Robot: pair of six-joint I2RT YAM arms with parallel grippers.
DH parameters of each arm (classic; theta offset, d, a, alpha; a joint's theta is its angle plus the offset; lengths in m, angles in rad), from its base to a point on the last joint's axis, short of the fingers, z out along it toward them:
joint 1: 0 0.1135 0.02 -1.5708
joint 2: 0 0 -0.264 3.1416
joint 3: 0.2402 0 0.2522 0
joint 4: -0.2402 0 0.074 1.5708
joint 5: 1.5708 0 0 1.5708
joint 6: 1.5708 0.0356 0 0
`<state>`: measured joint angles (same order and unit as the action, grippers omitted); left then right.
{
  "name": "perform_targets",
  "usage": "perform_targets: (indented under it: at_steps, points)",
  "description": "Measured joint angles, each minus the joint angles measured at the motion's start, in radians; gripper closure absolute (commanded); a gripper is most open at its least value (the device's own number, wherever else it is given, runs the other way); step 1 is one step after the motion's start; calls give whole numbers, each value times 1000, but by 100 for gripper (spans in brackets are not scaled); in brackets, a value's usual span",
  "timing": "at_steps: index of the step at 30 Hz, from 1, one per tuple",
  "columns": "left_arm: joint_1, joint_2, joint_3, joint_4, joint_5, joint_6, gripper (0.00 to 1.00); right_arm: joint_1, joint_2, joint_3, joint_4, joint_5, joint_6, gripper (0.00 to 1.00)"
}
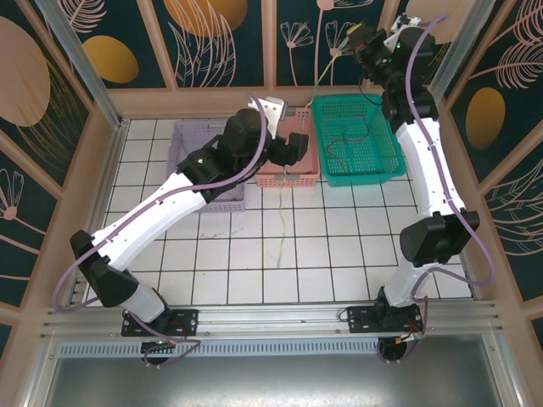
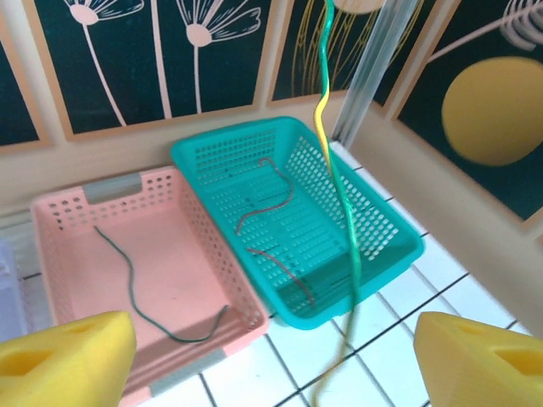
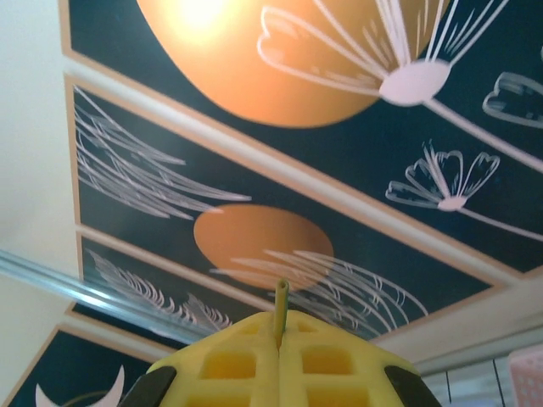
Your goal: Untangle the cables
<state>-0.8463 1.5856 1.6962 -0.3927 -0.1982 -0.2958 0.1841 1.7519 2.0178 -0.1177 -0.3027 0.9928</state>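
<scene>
Left fingers [image 2: 64, 360]: two blocky yellow foam pads, spread wide apart and gripping nothing, held above the desk [image 1: 237, 254].
Right fingers [image 3: 237, 365]: waffle-moulded yellow pads pressed flat together, pinching the tip of the yellow-green cable [image 3: 281, 305], raised high by the back wall.
Yellow-green cable [image 2: 339, 186]: a thin, glossy strand, yellow and green in alternating stretches. A short stub pokes up past the right fingers. The rest hangs in a loose wavy line, seen between the two left pads and touching neither, and trails onto the desk.
Pink basket [image 2: 59, 212]: rectangular plastic with perforated walls and grey tabs on the rim, ahead of the left fingers.
Teal basket [image 2: 399, 246]: rectangular plastic mesh, just beside the pink one, down from the right fingers.
Lilac basket [image 1: 185, 144]: perforated plastic on the pink basket's other side, partly under the left arm.
Dark green cable [image 2: 127, 271]: a slim wire lying in a lazy S on the pink basket's floor.
Brownish cables [image 2: 271, 199]: thin kinked wires curled on the teal basket's floor.
Desk: white square tiles with dark grout lines.
</scene>
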Motion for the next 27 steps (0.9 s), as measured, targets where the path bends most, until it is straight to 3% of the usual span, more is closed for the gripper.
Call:
perform_targets:
  at_steps: [5, 7, 9, 12, 15, 20, 27]
  points:
    - [0, 67, 2, 6, -51, 88, 28, 55, 19, 7, -16, -26, -1, 100]
    - [1, 102, 9, 8, -65, 108, 49, 73, 25, 13, -22, -36, -2, 100]
    - [3, 126, 13, 15, -74, 108, 62, 88, 26, 14, -25, -40, -5, 100]
    - [4, 134, 16, 28, -76, 104, 56, 98, 26, 14, -26, -44, -4, 100]
    - [7, 142, 46, 51, -72, 91, 41, 100, 26, 14, -29, -47, -4, 100]
    - [11, 141, 92, 58, -79, 58, 33, 99, 32, 19, -40, -47, -22, 100]
    - [18, 41, 88, 32, -74, -48, 6, 99, 55, 26, -67, -47, -45, 100]
